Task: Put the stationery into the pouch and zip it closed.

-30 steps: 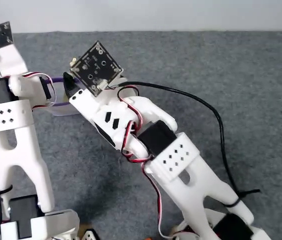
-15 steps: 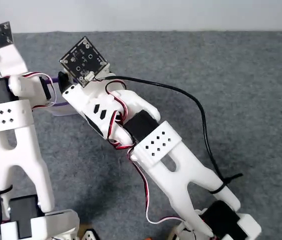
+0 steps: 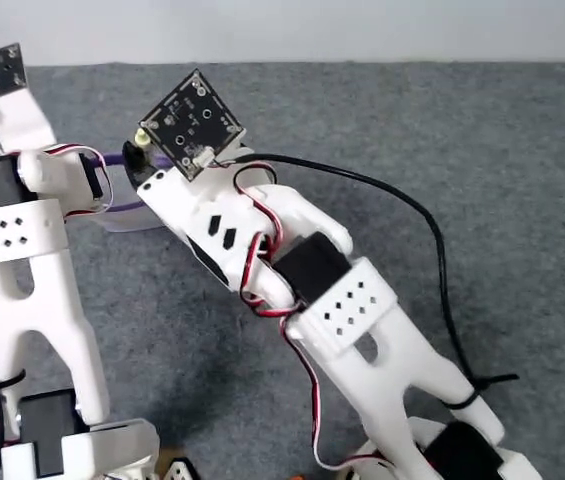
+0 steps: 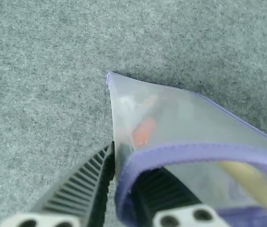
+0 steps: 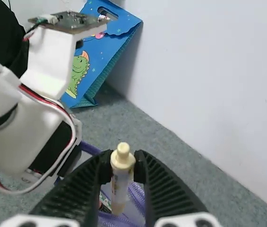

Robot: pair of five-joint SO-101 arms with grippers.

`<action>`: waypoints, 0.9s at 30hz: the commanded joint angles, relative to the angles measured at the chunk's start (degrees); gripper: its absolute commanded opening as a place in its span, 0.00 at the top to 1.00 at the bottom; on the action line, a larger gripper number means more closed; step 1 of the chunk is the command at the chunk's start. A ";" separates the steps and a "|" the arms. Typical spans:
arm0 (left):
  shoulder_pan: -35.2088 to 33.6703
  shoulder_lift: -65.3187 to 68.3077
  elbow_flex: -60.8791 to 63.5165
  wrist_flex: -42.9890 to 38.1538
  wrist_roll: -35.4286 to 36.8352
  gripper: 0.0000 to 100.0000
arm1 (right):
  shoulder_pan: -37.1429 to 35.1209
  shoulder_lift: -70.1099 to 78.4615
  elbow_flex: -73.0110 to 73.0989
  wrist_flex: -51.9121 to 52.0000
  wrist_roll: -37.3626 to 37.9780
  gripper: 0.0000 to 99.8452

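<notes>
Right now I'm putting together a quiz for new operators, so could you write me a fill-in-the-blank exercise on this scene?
1. The left gripper is shut on the pouch at its ____ rim.
2. The cream stick is held by the ____.
3. The table surface under the pouch is ____ in colour.
Missing words: purple; right gripper; grey.

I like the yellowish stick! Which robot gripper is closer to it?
Right. The right gripper is shut on the yellowish stick at the mouth of the pouch. The left gripper pinches the pouch's purple rim, a little way from the stick.
</notes>
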 commanded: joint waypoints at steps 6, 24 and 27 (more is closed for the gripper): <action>0.62 -0.44 -0.31 -1.23 0.35 0.98 | -0.84 -2.77 -2.02 0.75 -0.62 0.99; 0.62 -0.44 -0.31 -1.14 0.44 0.98 | -0.92 -3.21 2.02 0.92 -0.44 0.85; 0.62 -0.44 -0.31 -1.14 0.44 0.98 | -0.92 -3.21 1.93 0.92 -0.44 0.79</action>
